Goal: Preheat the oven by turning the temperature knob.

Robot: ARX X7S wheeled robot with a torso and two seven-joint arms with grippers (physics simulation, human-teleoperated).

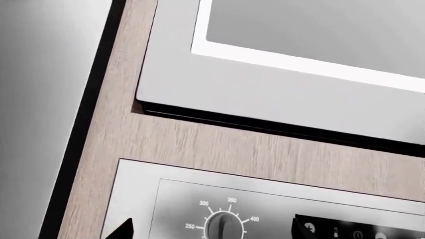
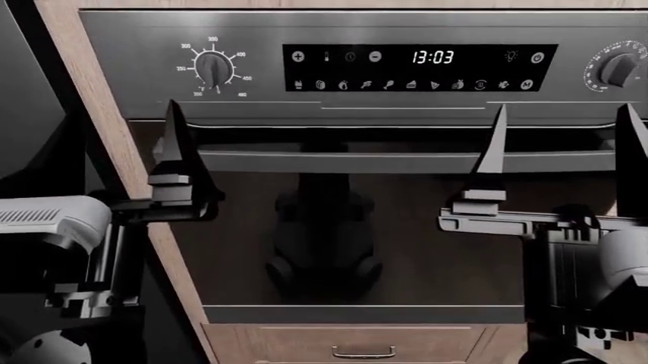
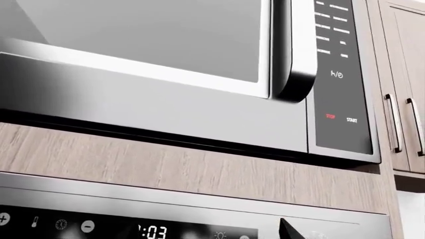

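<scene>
Looking up from the left wrist, the temperature knob [image 1: 224, 226] sits by the oven [image 1: 199, 191] panel's near end. From the head, the right pincer [image 2: 562, 136] gapes wide, empty, before the door; both left pincer [image 2: 172, 144] fingers show, also wide apart. Right wrist: a microwave [image 3: 199, 99] above the clock panel [image 3: 133, 230].

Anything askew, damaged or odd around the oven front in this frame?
Nothing stands out. The oven door is shut and sits level, its bar handle straight, the clock panel lit and reading 13:03. The temperature knob is untouched; the left gripper and right gripper hang below the panel, holding nothing.
</scene>
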